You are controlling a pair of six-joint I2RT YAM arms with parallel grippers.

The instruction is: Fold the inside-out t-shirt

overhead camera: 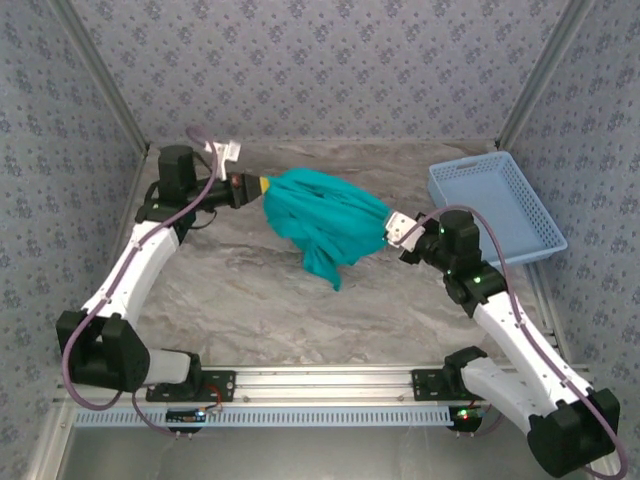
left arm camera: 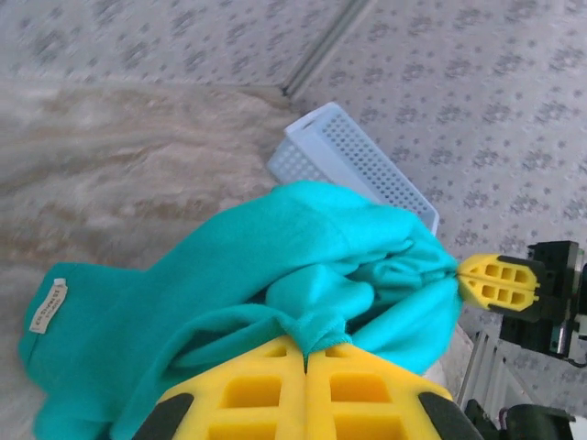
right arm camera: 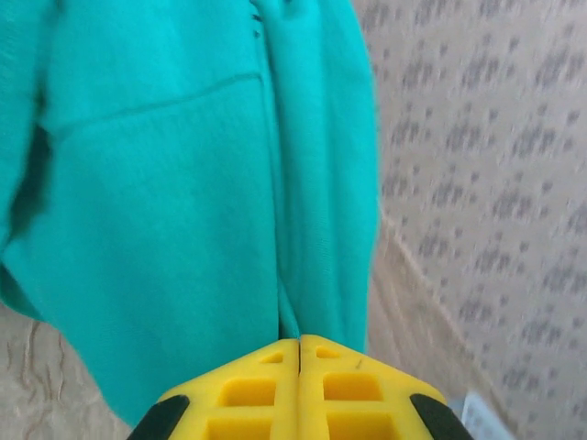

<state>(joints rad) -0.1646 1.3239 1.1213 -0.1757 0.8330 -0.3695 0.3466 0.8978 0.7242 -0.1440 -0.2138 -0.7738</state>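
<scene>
Clamped on t-shirt (overhead camera: 325, 220) at both ends, L hand (overhead camera: 262, 186) far-left, R hand (overhead camera: 390, 226) right, w/ cloth slung btw them above bench (overhead camera: 250, 300) centre, long axis left-right, loose tail drooping near-side.

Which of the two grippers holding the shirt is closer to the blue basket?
The right gripper, pinching the shirt beside the basket; the left gripper holds the opposite end.

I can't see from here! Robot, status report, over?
Left gripper, right gripper: fingers shut on teal-green soft cloth t-shirt, bunched between them. Light blue plastic mesh basket apart, far right.
</scene>
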